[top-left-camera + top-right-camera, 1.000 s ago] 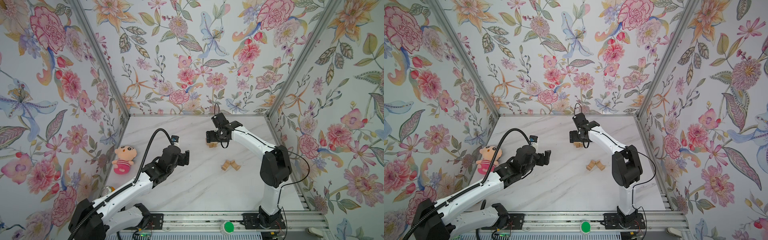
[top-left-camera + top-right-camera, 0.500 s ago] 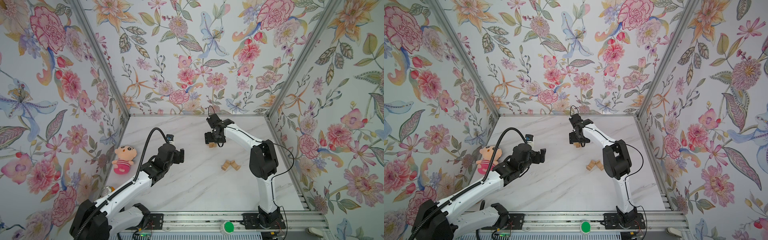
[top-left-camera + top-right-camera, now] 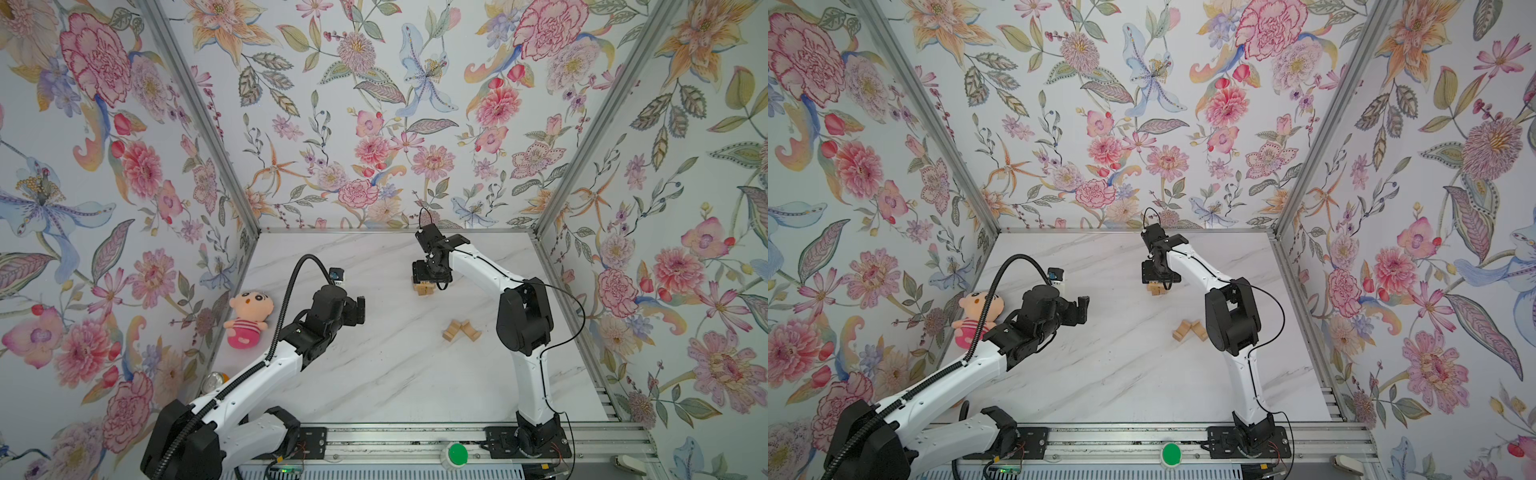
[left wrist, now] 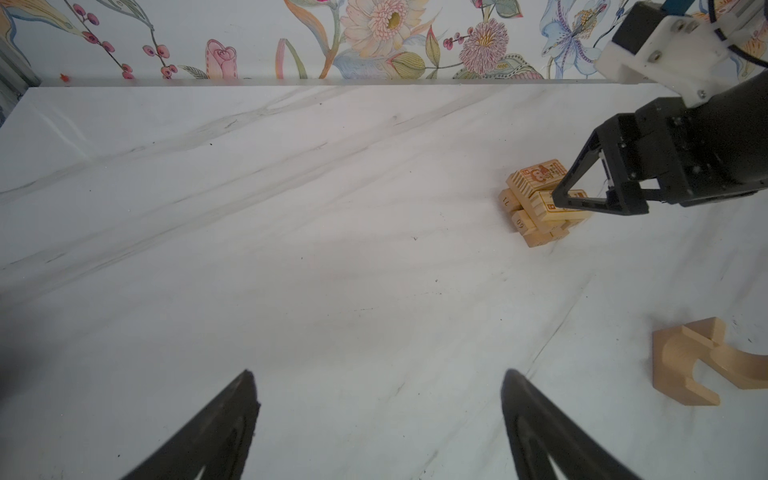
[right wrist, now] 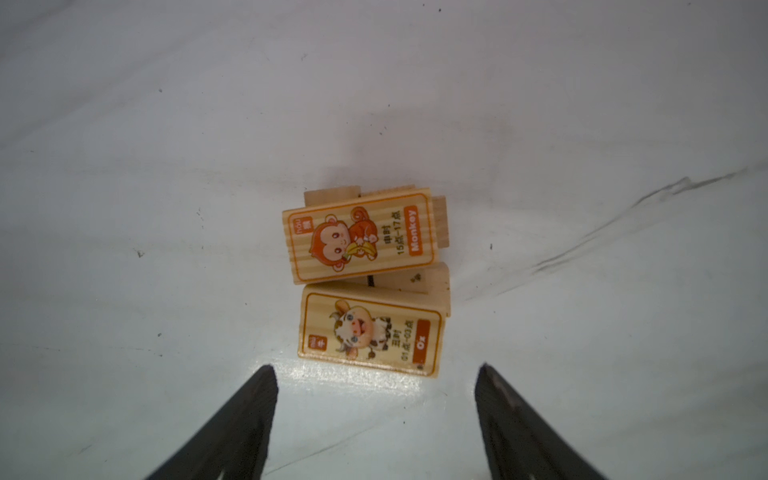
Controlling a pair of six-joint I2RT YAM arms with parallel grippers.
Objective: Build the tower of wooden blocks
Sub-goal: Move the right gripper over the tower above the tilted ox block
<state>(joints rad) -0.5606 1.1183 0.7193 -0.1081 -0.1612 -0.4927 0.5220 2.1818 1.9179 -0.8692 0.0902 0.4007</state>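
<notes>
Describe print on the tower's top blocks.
Orange monkey and spotted ox cartoons; clearest in right wrist view.

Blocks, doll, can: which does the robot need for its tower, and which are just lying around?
For the job: tower, loose blocks.
Just lying about: doll, can.

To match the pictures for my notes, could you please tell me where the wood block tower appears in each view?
In a top view: the tower, right of centre, just below the right gripper.
In a top view: the tower, near the centre, below that gripper.
Left wrist: upper right of the picture.
Right wrist: middle of the picture.
Shared landmark: the right gripper, at the tower in every view.
</notes>
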